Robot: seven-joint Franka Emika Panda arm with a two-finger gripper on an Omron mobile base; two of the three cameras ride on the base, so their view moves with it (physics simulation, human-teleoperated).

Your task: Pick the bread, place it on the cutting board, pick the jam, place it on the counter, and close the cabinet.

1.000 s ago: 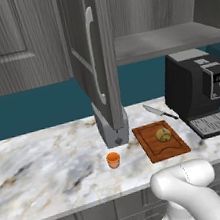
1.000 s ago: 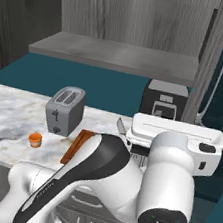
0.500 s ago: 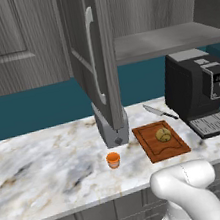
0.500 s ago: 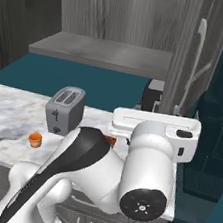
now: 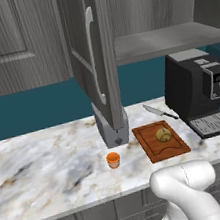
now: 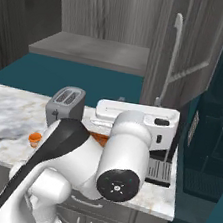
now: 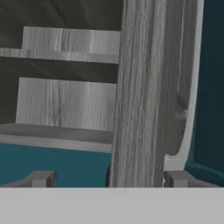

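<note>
Swung partway inward since a second ago, the cabinet's right door [image 6: 185, 54] stands edge-on between the gripper's [image 7: 105, 177] wide-spread, empty fingers, placed to push it. Bread [image 5: 162, 134] lies on the cutting board [image 5: 160, 140], jam [image 5: 113, 159] on the counter [image 5: 46, 168].

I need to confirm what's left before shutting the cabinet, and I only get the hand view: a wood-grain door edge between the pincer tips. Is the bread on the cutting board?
Observer: Yes. In the left base view the bread lies on the cutting board.
Operator: And the jam?
Observer: The jam stands upright on the counter, left of the board and apart from it.
Operator: Which doors are open?
Observer: Together, the base views show two cabinet doors swung out, one each side of the shelf. Your pincer is open, its tips either side of the right door.
</note>
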